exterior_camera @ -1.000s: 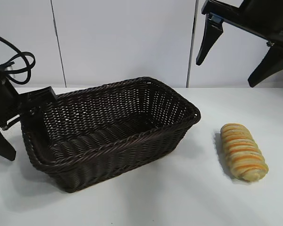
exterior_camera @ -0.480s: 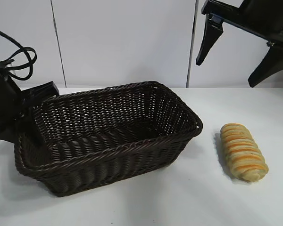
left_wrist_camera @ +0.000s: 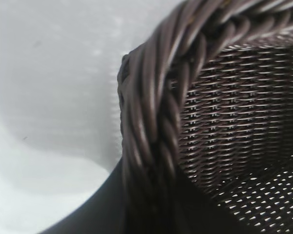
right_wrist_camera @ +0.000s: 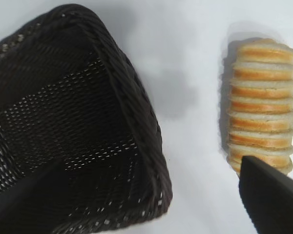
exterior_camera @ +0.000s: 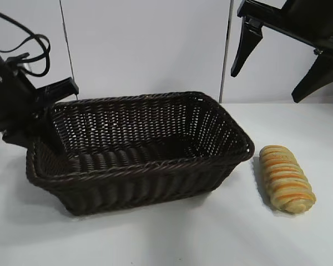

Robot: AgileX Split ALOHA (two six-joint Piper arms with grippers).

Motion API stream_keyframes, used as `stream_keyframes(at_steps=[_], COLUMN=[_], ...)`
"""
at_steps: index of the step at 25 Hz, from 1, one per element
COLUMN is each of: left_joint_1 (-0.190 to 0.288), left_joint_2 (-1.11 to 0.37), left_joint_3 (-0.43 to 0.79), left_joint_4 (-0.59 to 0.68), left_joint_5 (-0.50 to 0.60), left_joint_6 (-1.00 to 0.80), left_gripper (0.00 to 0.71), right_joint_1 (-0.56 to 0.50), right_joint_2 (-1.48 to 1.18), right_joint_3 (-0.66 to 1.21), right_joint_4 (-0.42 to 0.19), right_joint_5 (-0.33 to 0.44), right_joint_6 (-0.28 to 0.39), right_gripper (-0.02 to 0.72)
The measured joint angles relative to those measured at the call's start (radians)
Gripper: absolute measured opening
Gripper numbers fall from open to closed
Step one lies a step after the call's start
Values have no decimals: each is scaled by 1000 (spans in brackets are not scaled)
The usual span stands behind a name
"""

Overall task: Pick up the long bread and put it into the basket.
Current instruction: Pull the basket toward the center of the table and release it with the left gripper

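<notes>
The long bread (exterior_camera: pixel 286 178), a golden-tan ridged loaf with orange-brown stripes, lies on the white table to the right of the basket, apart from it. It also shows in the right wrist view (right_wrist_camera: pixel 261 105). The dark brown wicker basket (exterior_camera: pixel 155 166) sits mid-table and is empty. My left gripper (exterior_camera: pixel 39 119) is shut on the braided rim at the basket's left end; the rim (left_wrist_camera: pixel 151 97) fills the left wrist view. My right gripper (exterior_camera: pixel 266 87) hangs open high above the bread and the basket's right end (right_wrist_camera: pixel 136 107), one finger (right_wrist_camera: pixel 271 195) over the loaf's end.
The white table (exterior_camera: pixel 222 233) has bare surface in front of the basket and around the bread. A white panelled wall (exterior_camera: pixel 144 50) stands behind. Black cables (exterior_camera: pixel 28 47) loop above the left arm.
The left arm has risen and swung the basket round by its left rim; the basket's right corner is now closer to the bread. The bread and the right gripper have not moved.
</notes>
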Motion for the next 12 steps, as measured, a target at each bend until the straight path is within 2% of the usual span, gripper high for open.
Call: stream_keyframes(at_steps=[6,12], left_joint_1=[0,-2], left_joint_2=[19,157], left_joint_3=[-67,-108], left_joint_4=[38,33], left_joint_5=[51,75], left_joint_6=[21,24], left_gripper=[99,99], right_joint_1=[0,0], right_joint_2=[0,0], right_joint_3=[0,0], right_joint_4=[0,0], right_joint_5=[0,0], right_joint_6=[0,0], right_gripper=[687,687])
